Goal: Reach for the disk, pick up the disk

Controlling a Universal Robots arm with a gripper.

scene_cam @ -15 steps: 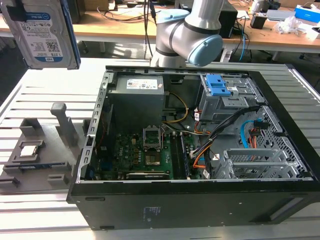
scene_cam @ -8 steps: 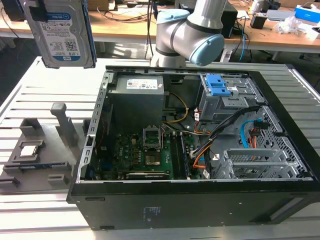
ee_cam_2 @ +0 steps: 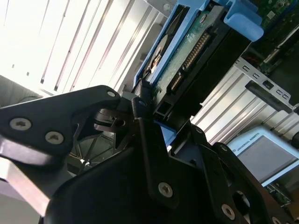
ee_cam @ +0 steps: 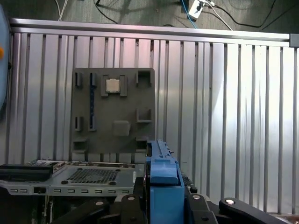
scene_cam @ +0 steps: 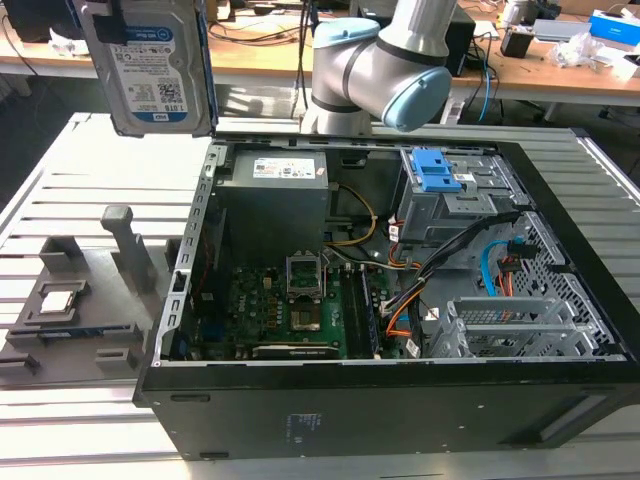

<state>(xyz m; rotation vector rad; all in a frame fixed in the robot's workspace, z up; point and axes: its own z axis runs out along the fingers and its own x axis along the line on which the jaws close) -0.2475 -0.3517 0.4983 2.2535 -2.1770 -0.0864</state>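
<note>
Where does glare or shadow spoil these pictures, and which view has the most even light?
Second wrist view: the slatted table burns out to white beside the disk. Exterior view: the computer case is dim inside. First wrist view: the most even light, only a soft sheen on the slats.

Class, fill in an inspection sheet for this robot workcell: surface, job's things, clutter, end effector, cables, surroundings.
Surface: slatted metal table, bearing an open computer case and a grey fixture tray.
Job's things: the disk, held in the air above the case's corner at the exterior view's left.
Clutter: processor chip seated in the tray.
Grippers: end effector shut on the disk's end.
Cables: orange, blue and black cables inside the case.
Surroundings: wooden desks with loose items.
</note>
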